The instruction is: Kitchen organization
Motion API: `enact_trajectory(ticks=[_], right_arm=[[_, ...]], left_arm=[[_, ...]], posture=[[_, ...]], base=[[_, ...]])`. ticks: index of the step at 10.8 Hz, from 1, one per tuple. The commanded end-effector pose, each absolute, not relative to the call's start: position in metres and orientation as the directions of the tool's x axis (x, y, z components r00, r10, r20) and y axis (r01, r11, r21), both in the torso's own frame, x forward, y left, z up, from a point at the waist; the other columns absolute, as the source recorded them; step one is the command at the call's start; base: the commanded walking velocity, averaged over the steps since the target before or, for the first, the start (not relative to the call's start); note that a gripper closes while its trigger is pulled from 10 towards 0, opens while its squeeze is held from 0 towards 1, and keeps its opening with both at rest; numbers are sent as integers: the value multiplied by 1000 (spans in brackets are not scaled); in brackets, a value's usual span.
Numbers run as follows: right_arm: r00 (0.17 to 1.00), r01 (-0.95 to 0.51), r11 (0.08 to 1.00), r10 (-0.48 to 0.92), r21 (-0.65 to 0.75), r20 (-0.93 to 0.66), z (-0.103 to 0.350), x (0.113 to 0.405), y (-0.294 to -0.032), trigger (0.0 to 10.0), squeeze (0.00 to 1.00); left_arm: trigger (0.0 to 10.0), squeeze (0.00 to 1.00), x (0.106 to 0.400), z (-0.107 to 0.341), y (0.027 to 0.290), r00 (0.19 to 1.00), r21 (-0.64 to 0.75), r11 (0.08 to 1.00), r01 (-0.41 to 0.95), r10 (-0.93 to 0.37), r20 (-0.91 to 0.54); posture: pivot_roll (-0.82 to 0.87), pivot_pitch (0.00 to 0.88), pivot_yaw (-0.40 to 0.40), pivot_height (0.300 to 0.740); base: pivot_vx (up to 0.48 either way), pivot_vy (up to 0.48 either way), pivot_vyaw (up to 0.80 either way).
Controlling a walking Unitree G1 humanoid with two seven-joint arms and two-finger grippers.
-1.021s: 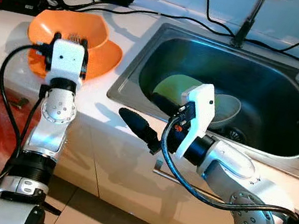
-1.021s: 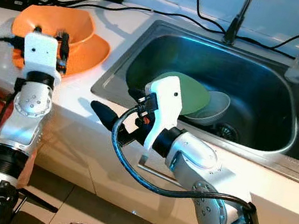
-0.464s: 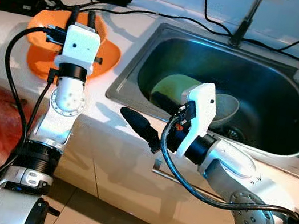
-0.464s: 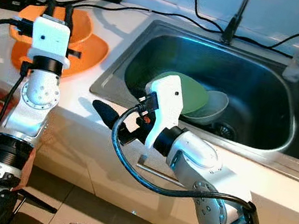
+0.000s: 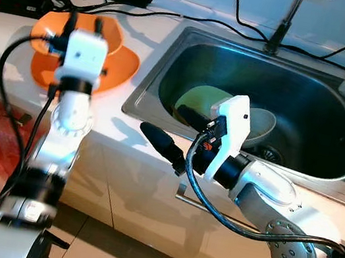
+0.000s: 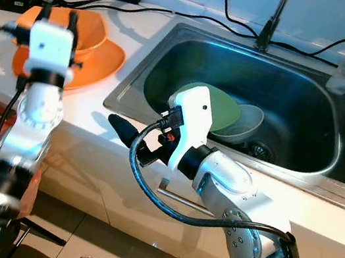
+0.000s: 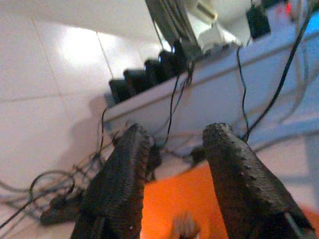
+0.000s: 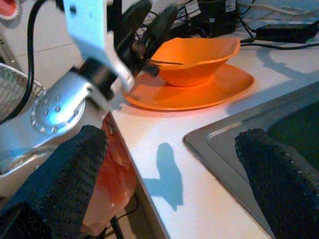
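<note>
Head view: my left gripper (image 5: 85,19), fingers apart, hangs over the orange bowl (image 5: 112,37) on the orange plate (image 5: 120,66), upper left.
Sink (image 5: 331,140): green plate (image 5: 201,99) centre; my right gripper (image 5: 172,132) spread over its near rim.
Left wrist: fingers (image 7: 119,184) parted above orange.
Right wrist: fingers (image 8: 75,169) wide; bowl upper centre.
</note>
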State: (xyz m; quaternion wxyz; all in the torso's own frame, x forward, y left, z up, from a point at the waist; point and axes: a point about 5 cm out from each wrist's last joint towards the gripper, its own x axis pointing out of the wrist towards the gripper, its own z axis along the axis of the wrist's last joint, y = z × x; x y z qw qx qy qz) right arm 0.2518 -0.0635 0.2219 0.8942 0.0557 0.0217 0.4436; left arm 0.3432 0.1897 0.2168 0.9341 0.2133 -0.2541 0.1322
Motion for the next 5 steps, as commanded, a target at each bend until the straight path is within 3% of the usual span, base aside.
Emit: enact_trajectory(ticks=[1, 5], right_arm=[[598, -798, 593, 801, 110, 15, 223, 252, -63, 10000, 0], [600, -796, 596, 800, 102, 11, 224, 252, -64, 10000, 0]], left_arm=[[10000, 1000, 341, 207, 196, 848, 332, 867, -372, 172, 501], [10000, 1000, 345, 196, 203, 863, 353, 851, -390, 204, 462]], posture=[[-31, 101, -27, 740], [-40, 97, -27, 740]], base=[[0, 0, 0], [0, 0, 0]])
